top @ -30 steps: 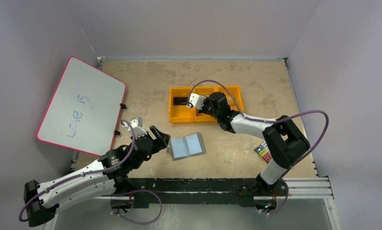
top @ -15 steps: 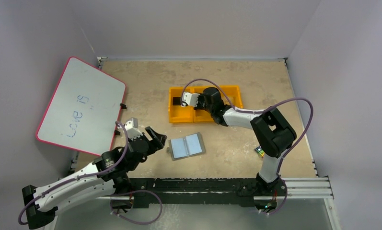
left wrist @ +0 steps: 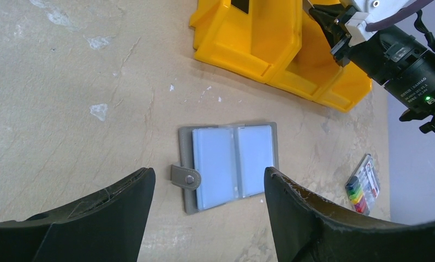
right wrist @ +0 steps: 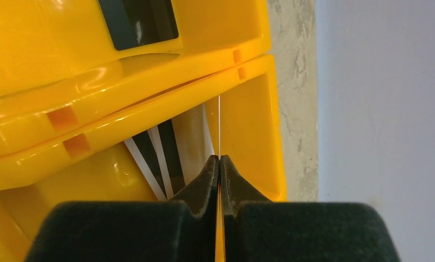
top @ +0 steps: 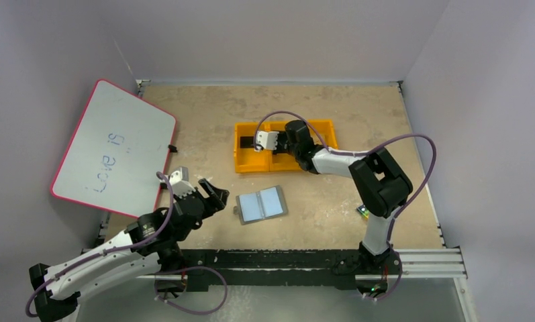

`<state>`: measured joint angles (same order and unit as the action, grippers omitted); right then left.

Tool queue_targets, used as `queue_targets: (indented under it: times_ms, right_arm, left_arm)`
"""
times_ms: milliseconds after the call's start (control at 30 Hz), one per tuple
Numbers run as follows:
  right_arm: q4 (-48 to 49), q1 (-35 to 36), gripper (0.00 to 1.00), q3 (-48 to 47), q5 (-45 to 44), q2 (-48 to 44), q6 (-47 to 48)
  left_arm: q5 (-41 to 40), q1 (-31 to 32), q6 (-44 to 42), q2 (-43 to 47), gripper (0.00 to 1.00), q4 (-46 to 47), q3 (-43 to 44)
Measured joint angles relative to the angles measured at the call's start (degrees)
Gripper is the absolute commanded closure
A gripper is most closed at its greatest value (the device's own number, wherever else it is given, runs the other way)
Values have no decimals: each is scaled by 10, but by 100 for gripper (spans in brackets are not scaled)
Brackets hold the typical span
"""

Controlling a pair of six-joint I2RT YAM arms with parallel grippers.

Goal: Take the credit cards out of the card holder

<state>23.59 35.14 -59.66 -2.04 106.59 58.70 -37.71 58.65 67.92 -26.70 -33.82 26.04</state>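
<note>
A whiteboard [top: 113, 147] leans at the far left. Next to it the left claw [top: 214, 191] hangs above the table [top: 204, 114], its fingers [left wrist: 122, 207] spread wide and holding nothing. Its wrist camera looks between them at the card holder [left wrist: 228, 164], which lies open and flat with its pale blue inside up and its snap tab [left wrist: 185, 176] toward the claw, touched by neither arm. Beyond it sits the yellow tray [top: 318, 127]. From above, the right claw [top: 254, 142] only seems to dip into the tray. Its own camera shows more: the tips are pressed together on a thin pale card [right wrist: 219, 125] seen edge-on, a striped card [right wrist: 160, 158] lies in that compartment, and a black card [right wrist: 138, 22] in the next one. A crayon pack [left wrist: 362, 183] is clear in the left wrist view, but from above the right arm half hides it.
</note>
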Motion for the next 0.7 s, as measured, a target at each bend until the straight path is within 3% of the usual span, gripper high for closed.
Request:
queue_targets:
  times_ms: [433, 533, 700]
  right_arm:
    - [-3, -10, 97, -12, 26, 25, 17]
    - [-5, -12, 90, -14, 30, 31, 18]
    - [-6, -12, 87, -15, 33, 31, 19]
  left_arm:
    - [0, 0, 0, 0, 28, -2, 0]
    - [0, 0, 0, 2, 28, -2, 0]
    - [0, 0, 0, 3, 28, -3, 0]
